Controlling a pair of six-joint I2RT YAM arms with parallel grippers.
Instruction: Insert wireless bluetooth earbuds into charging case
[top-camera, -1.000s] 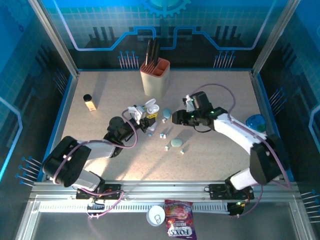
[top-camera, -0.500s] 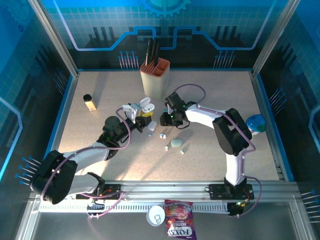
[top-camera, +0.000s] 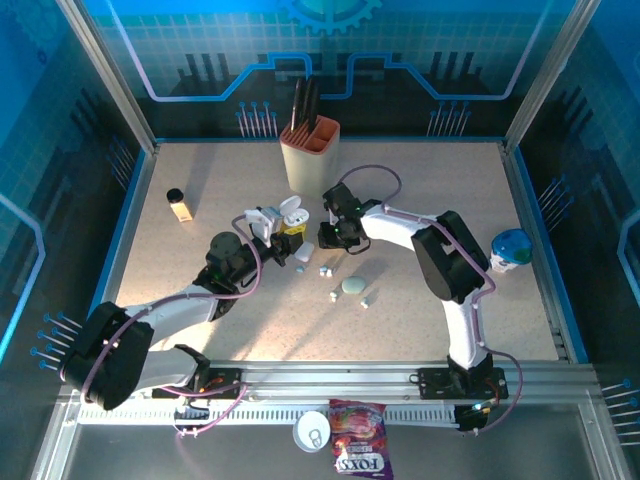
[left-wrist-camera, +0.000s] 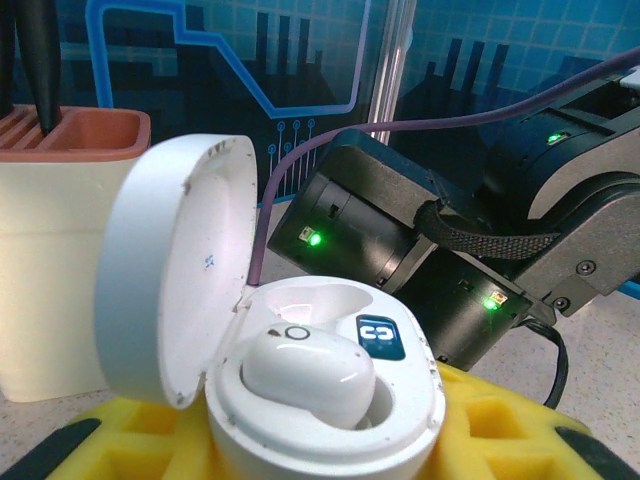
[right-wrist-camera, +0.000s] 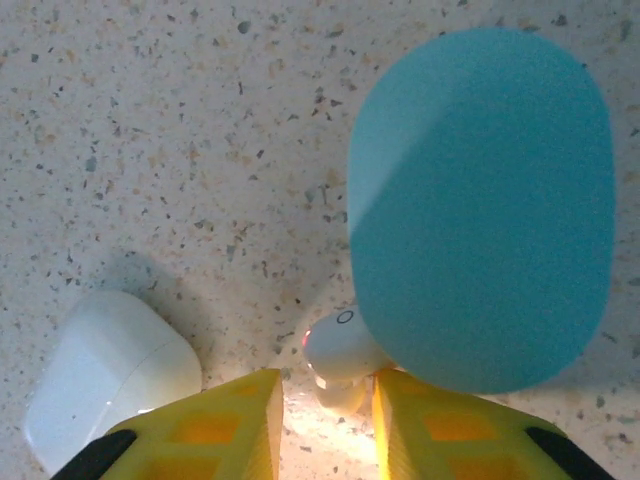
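**A:** From above, what sits where?

**B:** The left fingers (top-camera: 281, 222) hold an open white charging case (top-camera: 293, 211) mid-surface (top-camera: 180, 270), just on the near side of the knife block (top-camera: 310, 152). The right fingers (top-camera: 333, 239) point down just right of it. Loose earbuds (top-camera: 326, 270) and a teal case (top-camera: 353, 286) lie nearer.

**A:** And the left wrist camera?

**B:** The yellow pads pinch the case's base from both sides. Its lid stands tipped open to the left, and one seated earbud (left-wrist-camera: 305, 375) rests in the near well.

**A:** Right wrist?

**B:** The yellow pads stand narrowly apart on either side of a white earbud (right-wrist-camera: 338, 352) lying on the surface, touching the near edge of a second teal case (right-wrist-camera: 480, 210). I cannot tell whether they have clamped it. A closed white case (right-wrist-camera: 110, 385) lies to the left.
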